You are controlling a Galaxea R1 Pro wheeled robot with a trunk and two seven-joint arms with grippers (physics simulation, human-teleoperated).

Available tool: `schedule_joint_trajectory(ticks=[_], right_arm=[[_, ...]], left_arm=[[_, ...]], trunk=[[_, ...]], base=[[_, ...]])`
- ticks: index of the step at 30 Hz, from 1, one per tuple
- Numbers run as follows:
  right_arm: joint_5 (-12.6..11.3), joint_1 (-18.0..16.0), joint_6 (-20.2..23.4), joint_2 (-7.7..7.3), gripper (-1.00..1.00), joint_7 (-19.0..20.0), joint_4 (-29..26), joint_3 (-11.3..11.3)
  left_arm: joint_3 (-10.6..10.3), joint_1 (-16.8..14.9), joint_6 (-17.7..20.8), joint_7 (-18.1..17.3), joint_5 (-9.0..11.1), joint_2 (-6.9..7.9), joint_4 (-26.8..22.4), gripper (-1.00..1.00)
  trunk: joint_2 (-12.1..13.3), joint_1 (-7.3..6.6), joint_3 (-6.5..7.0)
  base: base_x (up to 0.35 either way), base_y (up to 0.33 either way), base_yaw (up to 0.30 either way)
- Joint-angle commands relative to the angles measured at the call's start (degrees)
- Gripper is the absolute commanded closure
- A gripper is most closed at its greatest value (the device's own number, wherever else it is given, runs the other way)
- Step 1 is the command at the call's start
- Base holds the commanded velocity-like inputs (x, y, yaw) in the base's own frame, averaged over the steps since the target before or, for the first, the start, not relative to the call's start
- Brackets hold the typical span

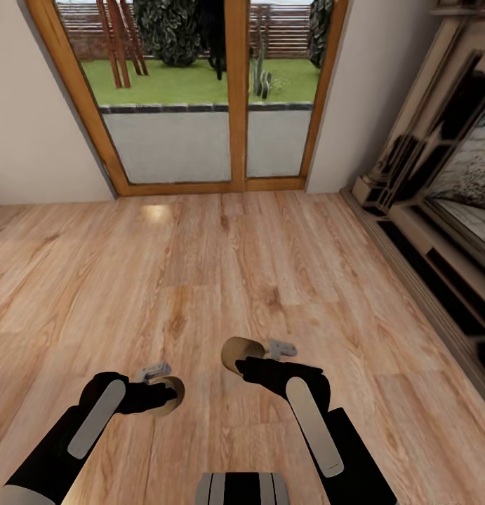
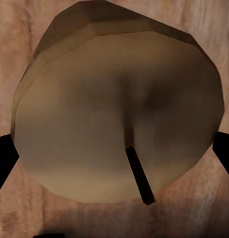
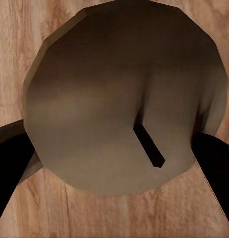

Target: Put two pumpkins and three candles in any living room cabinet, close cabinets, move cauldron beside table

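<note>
Light wood plank floor [image 1: 221, 280] underfoot, running up to wood-framed glass doors [image 1: 235, 91] with lawn and a fence behind. Beige walls [image 1: 31, 126] to either side of the doors. Along the right edge, a dark framed fireplace surround [image 1: 439, 175] with a pale ledge and dark slots below.

Low in the head view, both black arms held out over the bare boards. Left pincer [image 1: 161, 394] clamped on a tan candle [image 1: 170, 395], lying on its side in the grip, flat end facing outward. From the left wrist view, black fingers [image 2: 4, 158] pressed against opposite sides of the candle [image 2: 119, 114], short dark wick at the centre of its face.

Right pincer [image 1: 243, 359] likewise clamped on a second candle [image 1: 239, 351], also carried sideways, well apart from the first. In the right wrist view, fingers [image 3: 213, 158] gripping both flanks of the candle [image 3: 124, 94], dark wick showing, floorboards beneath.
</note>
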Motion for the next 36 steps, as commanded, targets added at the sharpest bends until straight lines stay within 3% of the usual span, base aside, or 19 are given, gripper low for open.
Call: schedule_joint_trajectory(ticks=[1, 36], right_arm=[[0.0, 0.0, 0.0, 0.00, 1.00, 0.0, 0.0, 0.0], [-0.6, 0.0, -0.1, 0.00, 1.00, 0.1, 1.8, 0.0]], left_arm=[[0.0, 0.0, 0.2, 0.0, 0.0, 0.00, 0.0, 1.00], [0.7, 0.0, 0.5, 0.0, 0.0, 0.10, 0.0, 1.00]], trunk=[[0.0, -0.02, 0.17], [0.5, -0.93, 6.10]], base=[[0.000, 0.000, -0.226], [-0.072, 0.000, -0.239]])
